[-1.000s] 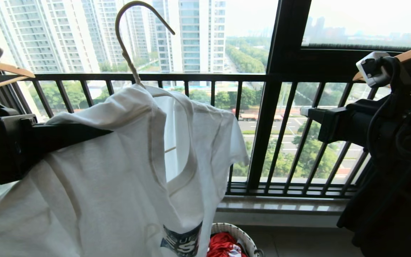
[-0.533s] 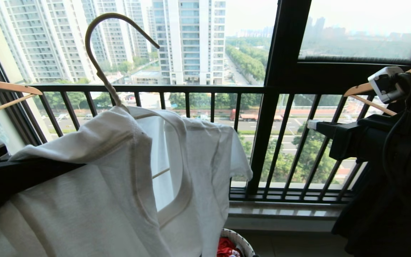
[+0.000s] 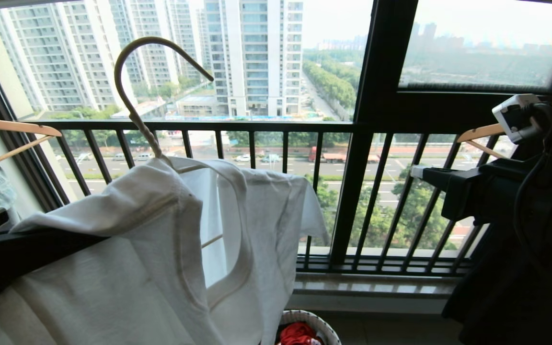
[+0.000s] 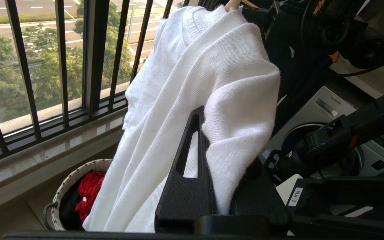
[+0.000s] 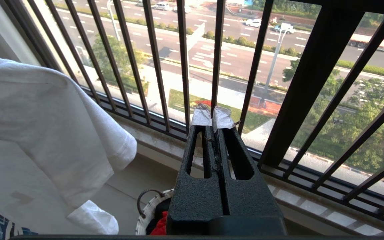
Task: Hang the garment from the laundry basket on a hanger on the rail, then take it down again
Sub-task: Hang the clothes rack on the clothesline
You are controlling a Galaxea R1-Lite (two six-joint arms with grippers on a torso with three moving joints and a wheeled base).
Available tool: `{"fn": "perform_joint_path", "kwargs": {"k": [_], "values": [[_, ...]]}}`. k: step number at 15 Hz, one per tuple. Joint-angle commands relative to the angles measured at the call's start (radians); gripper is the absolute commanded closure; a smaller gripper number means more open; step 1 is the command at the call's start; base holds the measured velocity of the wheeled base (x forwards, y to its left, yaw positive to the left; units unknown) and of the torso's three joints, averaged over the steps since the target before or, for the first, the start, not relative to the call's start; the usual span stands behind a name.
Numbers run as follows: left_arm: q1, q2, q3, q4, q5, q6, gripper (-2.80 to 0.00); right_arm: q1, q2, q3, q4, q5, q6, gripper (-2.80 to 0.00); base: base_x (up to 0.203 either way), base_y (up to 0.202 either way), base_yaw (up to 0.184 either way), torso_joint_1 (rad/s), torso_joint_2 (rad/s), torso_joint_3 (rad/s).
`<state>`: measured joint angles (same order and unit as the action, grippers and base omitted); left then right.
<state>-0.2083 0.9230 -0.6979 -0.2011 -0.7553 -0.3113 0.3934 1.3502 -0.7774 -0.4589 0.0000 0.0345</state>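
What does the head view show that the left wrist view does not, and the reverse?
Only the head view shows the hanger hook free in the air above the T-shirt, and the shut right gripper empty by the railing. Only the left wrist view shows a washing machine. Both show the left gripper shut on the T-shirt's shoulder, the railing and the basket with red cloth.

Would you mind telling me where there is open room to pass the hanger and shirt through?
Open air lies between the T-shirt and the shut right gripper, before the balcony railing. It is crowded on the left, where the left gripper pinches the shirt near a wooden hanger, and around the laundry basket.
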Motion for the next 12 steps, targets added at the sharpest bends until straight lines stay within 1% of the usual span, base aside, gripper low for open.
{"fn": "perform_joint_path", "kwargs": {"k": [1, 12], "values": [[0.000, -0.006, -0.008, -0.002, -0.006, -0.002, 0.00, 0.001, 0.000, 0.000, -0.003, 0.000, 0.001, 0.00, 0.000, 0.000, 0.000, 0.000, 0.00, 0.000], [0.001, -0.053, -0.005, -0.001, 0.001, -0.003, 0.00, 0.005, -0.023, -0.003, -0.004, 0.002, -0.008, 0.00, 0.000, 0.000, 0.000, 0.000, 0.00, 0.000]]}}
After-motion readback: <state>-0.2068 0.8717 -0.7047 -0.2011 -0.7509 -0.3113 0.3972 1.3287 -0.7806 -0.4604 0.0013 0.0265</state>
